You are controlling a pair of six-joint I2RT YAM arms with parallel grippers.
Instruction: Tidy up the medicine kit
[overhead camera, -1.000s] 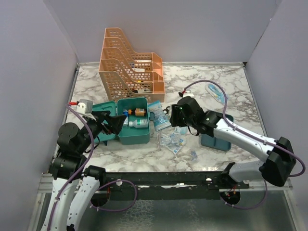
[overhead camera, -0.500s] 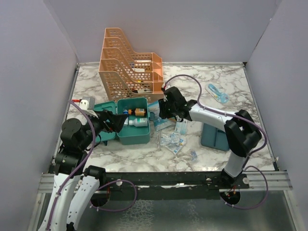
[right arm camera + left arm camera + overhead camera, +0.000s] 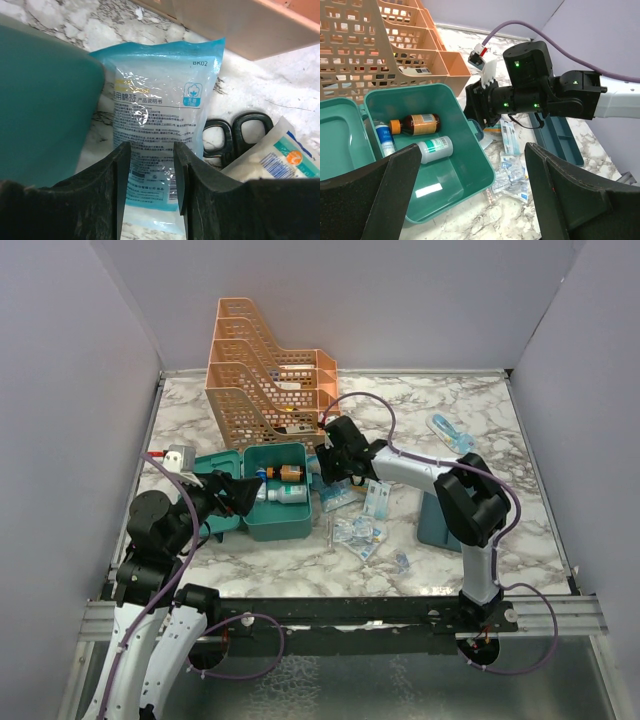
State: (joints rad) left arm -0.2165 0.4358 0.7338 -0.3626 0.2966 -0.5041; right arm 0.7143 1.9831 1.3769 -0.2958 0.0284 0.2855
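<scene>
The medicine kit (image 3: 290,512) is a teal box lying open, its lid (image 3: 212,502) folded out to the left. In it lie a brown bottle (image 3: 417,123), a white bottle (image 3: 434,149) and a small blue-capped bottle (image 3: 384,140). Its teal divided tray (image 3: 445,522) sits apart to the right. My right gripper (image 3: 325,468) is open just right of the box, its fingers (image 3: 112,195) straddling a flat blue packet (image 3: 160,115) on the marble. My left gripper (image 3: 475,200) is wide open and holds nothing, hovering at the box's left side (image 3: 245,495).
An orange perforated rack (image 3: 270,370) stands right behind the box. Black scissors (image 3: 235,135) and another packet (image 3: 280,155) lie beside the blue one. Loose sachets (image 3: 360,532) lie in front, a blue-white item (image 3: 452,432) at the far right.
My right arm has swung left from above the loose sachets to the blue packet by the box, its jaws narrowing a little. The left arm has barely moved.
</scene>
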